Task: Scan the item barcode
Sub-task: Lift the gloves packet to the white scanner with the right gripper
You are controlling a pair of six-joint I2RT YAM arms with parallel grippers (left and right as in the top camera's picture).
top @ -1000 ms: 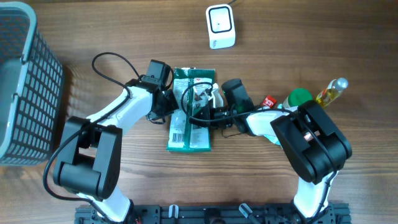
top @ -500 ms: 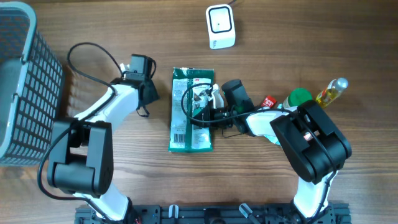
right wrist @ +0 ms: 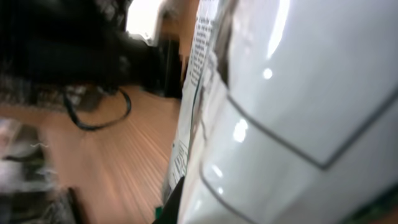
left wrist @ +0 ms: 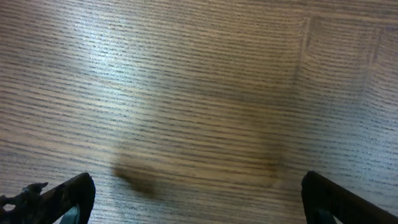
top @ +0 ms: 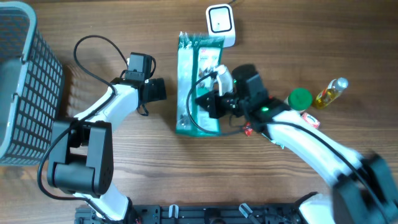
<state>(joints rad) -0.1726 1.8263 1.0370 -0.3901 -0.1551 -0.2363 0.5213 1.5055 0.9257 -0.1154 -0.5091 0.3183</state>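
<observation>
Two arms are working over the wood table (top: 124, 168) right now. R gripper (top: 208, 102) is clamping tight on the green packet (top: 189, 74), biting it approx. mid-length on the side facing its own arm. The packet is stretching out past the jaws both ways. Its far end is reaching the white scanner (top: 221, 22) just ahead of the tool; touching or only overlapping, can't tell. R wrist cam is giving mostly blur: a glossy white surface w/ a strip of printed packet beside it. L gripper (top: 157, 89) is hanging w/ jaws spread wide, gripping nothing, near the packet but clear of it. L wrist cam is showing its fingers (left wrist: 68, 196) at the bottom corners, bare wood btwn them. Back along the R arm, a green cap (top: 300, 98) and a yellow bottle (top: 329, 92) are sitting near each other.
</observation>
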